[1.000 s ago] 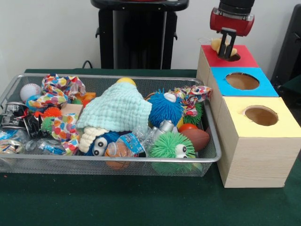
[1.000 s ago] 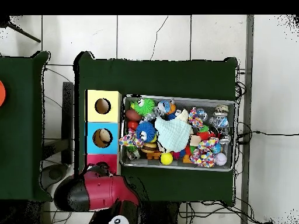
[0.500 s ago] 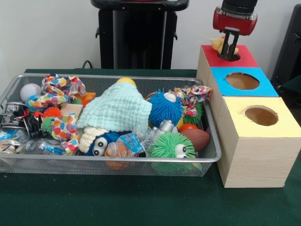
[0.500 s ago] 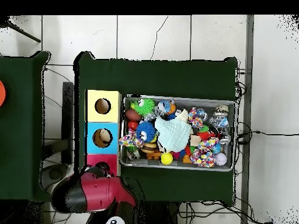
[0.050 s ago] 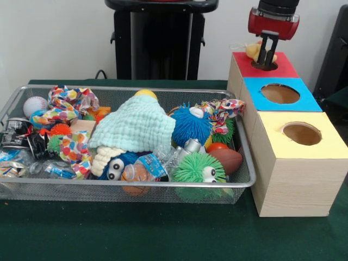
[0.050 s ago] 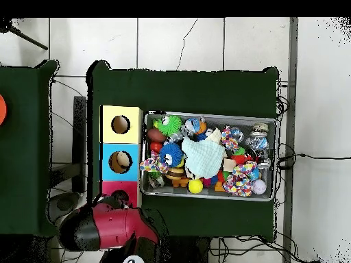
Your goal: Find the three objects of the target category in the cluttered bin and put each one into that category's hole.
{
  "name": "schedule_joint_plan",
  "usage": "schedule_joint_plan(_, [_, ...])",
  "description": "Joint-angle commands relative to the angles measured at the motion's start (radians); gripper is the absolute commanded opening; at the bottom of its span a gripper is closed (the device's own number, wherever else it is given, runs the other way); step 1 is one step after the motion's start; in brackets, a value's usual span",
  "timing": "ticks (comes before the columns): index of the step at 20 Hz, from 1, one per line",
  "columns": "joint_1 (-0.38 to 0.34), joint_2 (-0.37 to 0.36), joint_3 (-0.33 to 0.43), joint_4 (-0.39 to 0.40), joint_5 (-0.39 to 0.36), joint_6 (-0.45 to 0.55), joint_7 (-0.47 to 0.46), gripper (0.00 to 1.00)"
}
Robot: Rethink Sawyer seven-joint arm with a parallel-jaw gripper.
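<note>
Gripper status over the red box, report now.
Gripper above red box's hole, fingers closed on a small yellow toy. Bin untouched, nothing blocking the hole.

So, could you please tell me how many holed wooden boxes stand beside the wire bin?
3, in a row: yellow-topped box nearest the camera, blue-topped box in the middle, red-topped box farthest.

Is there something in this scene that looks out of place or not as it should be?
Not that I can see: a yellow toy is held in the pincer over the red box's hole. In the overhead view, something already lies in the blue box's hole. The bin is cluttered, but nothing has spilled.
</note>
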Motion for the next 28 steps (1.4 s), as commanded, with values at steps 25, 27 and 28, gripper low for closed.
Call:
schedule_joint_plan(25, [-0.007,0.019,0.038,-0.124,-0.038,-0.002,0.062,1.00])
schedule_joint_plan(27, [-0.001,0.020,0.027,-0.125,-0.039,0.011,0.064,1.00])
schedule_joint_plan(28, [0.017,0.016,0.003,-0.129,-0.041,0.028,0.073,1.00])
